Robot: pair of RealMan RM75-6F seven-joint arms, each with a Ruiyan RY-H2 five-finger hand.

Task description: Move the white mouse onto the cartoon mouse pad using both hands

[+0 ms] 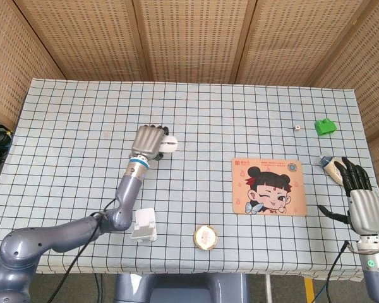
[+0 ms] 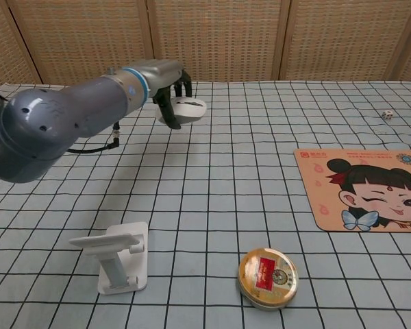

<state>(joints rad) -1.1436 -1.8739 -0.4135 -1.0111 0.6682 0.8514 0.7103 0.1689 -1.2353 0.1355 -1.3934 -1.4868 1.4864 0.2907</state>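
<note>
My left hand (image 1: 148, 142) (image 2: 168, 94) grips the white mouse (image 1: 168, 144) (image 2: 189, 107) and holds it above the checked tablecloth, left of the table's middle. The cartoon mouse pad (image 1: 268, 186) (image 2: 363, 188) lies flat at the right, well apart from the mouse. My right hand (image 1: 360, 197) stands at the right edge of the table, fingers spread and holding nothing, just right of the pad. The chest view does not show the right hand.
A white phone stand (image 1: 144, 225) (image 2: 115, 263) and a round tin (image 1: 205, 237) (image 2: 268, 277) sit near the front edge. A green block (image 1: 325, 126) and a small die (image 1: 297, 127) (image 2: 388, 114) lie at the back right. A small object (image 1: 332, 168) lies by my right fingertips.
</note>
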